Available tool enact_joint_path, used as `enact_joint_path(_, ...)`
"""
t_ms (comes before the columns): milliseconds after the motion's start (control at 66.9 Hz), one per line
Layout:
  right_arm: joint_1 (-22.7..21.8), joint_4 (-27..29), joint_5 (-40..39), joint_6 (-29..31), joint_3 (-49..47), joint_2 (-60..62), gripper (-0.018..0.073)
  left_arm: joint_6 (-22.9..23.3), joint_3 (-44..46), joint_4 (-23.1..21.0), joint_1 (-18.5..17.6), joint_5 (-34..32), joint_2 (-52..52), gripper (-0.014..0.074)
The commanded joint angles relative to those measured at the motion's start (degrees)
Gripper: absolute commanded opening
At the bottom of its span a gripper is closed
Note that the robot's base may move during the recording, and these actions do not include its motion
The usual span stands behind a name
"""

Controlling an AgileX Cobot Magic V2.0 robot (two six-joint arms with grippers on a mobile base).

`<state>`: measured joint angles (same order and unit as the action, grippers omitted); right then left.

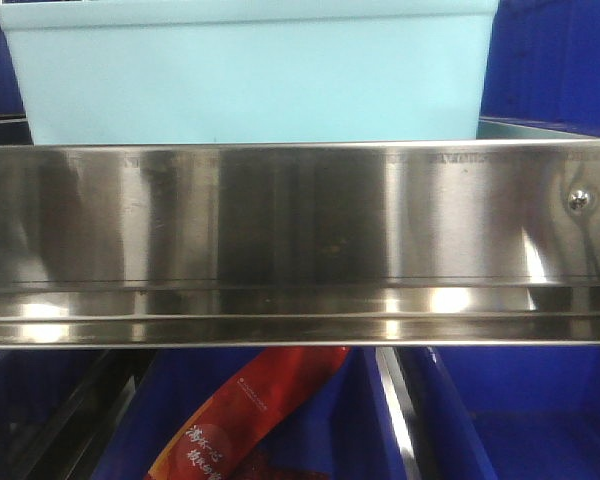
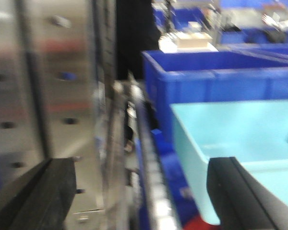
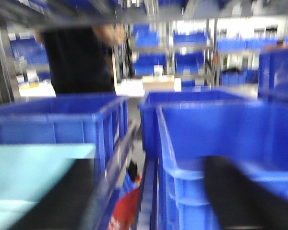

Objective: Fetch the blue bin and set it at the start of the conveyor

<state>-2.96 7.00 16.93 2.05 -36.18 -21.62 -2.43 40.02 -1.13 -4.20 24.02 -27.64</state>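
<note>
Item: blue bin (image 1: pixel 250 80), top of frame, behind steel rail (image 1: pixel 300 230). L gripper (image 2: pixel 141 167): spread wide, empty, bin wall at lower right. R gripper (image 3: pixel 149 165): spread, empty. Step: fetch, approach. Next: both grip rim, lift clear of rail.

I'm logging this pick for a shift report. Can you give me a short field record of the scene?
blue bin: upright on the steel shelf, not gripped
left gripper: open, at the bin's side
right gripper: open, holding nothing
neighbours: dark blue crates
below shelf: red packet
conveyor: not in view
</note>
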Motion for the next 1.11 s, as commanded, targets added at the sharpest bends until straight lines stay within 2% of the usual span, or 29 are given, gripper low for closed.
enact_joint_path(0, 0.1, 0.0, -1.9, 0.5, -0.4, -2.7, 0.0578, -0.2, 2.1, -0.6, -3.6, -0.4, -3.2, 0.0466)
enact_joint_path(90, 0.3, -0.2, -4.4, 0.5, -0.8, -5.1, 0.0570, -0.2, 5.5, -0.6, -7.8, 1.5, -7.3, 0.0466)
enact_joint_path(164, 1.9, -0.2, -1.7, 0.8, -3.4, -7.5, 0.0570, -0.2, 9.1, -0.6, -10.5, 3.6, -11.0, 0.0466)
enact_joint_path(239, 5.4, -0.2, 2.7, 2.3, -7.6, -10.8, 0.0570, -0.2, 13.2, -0.6, -13.1, 6.2, -15.4, 0.0466)
enact_joint_path(359, 12.8, -0.2, 8.4, 2.6, -15.4, -18.2, 0.0570, -0.2, 20.5, -0.6, -15.2, 11.4, -23.3, 0.0466)
enact_joint_path(493, 19.1, -0.2, 17.4, 2.4, -26.3, -29.7, 0.0570, -0.2, 29.9, -0.6, -15.4, 18.6, -33.3, 0.0466)
enact_joint_path(613, 19.1, -1.9, 26.5, -3.3, -36.8, -40.2, 0.0570, 0.3, 39.7, -0.5, -15.4, 26.7, -42.4, 0.0466)
enact_joint_path(807, 19.0, -8.6, 39.8, -10.8, -53.8, -56.1, 0.0570, 8.9, 53.5, 9.0, -15.4, 38.4, -55.2, 0.0466)
enact_joint_path(882, 19.0, -8.6, 42.7, -10.8, -58.4, -61.0, 0.0570, 9.4, 56.1, 9.4, -14.6, 39.3, -58.8, 0.0466)
enact_joint_path(1091, 18.6, -8.0, 47.5, -10.8, -65.7, -72.3, 0.0570, 9.4, 58.2, 3.8, -10.5, 37.5, -66.6, 0.0466)
